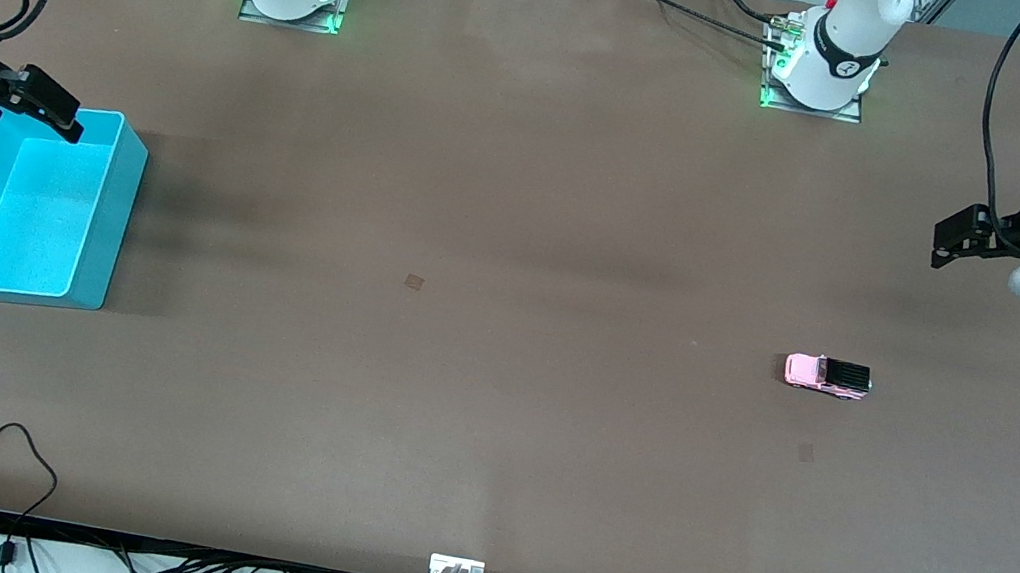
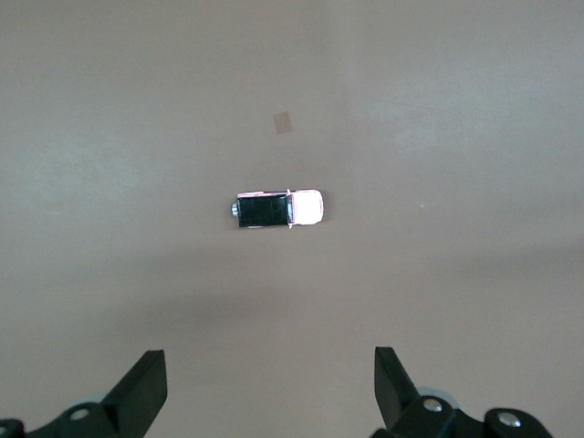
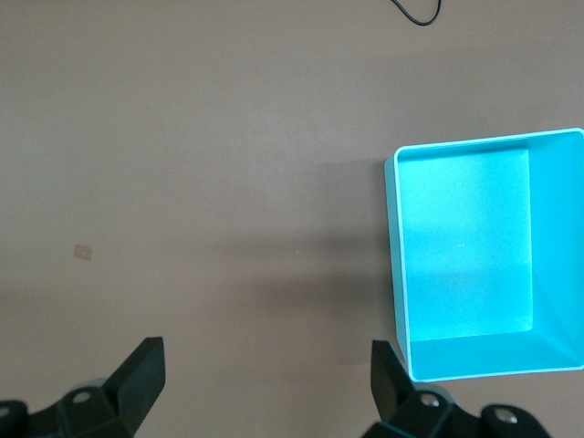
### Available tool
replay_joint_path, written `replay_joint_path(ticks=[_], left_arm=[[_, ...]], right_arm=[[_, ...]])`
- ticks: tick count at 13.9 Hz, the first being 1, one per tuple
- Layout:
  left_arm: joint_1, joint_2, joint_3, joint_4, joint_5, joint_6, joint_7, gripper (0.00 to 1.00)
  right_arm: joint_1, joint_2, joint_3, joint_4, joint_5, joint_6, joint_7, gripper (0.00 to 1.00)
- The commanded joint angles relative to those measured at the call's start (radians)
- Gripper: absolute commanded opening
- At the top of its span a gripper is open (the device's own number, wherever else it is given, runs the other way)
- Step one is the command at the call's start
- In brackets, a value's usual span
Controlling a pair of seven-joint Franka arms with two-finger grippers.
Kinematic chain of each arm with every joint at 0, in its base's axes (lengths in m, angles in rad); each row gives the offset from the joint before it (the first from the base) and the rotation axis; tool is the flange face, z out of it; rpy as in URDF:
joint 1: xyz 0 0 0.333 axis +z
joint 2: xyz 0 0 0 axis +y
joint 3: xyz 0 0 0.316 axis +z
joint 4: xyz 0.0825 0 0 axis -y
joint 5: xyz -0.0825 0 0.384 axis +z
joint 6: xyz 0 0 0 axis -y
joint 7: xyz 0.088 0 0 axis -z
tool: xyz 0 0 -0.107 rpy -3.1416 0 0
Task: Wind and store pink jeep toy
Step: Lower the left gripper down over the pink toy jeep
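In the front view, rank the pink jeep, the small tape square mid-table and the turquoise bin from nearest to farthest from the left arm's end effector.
From the left end effector, open at its own end of the table:
1. pink jeep toy, on the table at the left arm's end.
2. tape square, mid-table.
3. turquoise bin, at the right arm's end.

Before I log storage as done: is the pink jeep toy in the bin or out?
Out. The pink jeep toy sits on the bare table, while the turquoise bin is empty.

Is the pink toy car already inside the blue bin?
No, the pink toy car stands on the bare table, toward the left arm's end, while the blue bin holds nothing.
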Motion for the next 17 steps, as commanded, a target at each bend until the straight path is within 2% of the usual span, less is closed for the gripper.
replay_joint_path(ticks=[1,6,14,17], left_arm=[[-0.001,0.004,-0.006,0.028,0.025,-0.028,-0.010,1.00],[-0.006,0.004,-0.008,0.029,0.025,-0.034,-0.016,1.00],[-0.014,0.036,-0.009,0.052,0.005,-0.241,0.004,1.00],[-0.024,0.044,-0.009,0.051,0.005,-0.276,0.134,1.00]], right_arm=[[-0.018,0.002,0.015,0.017,0.008,-0.020,-0.012,1.00],[-0.018,0.002,0.015,0.016,0.010,-0.020,-0.012,1.00],[-0.018,0.002,0.015,0.016,0.010,-0.027,-0.012,1.00],[-0.018,0.002,0.015,0.014,0.010,-0.027,-0.012,1.00]])
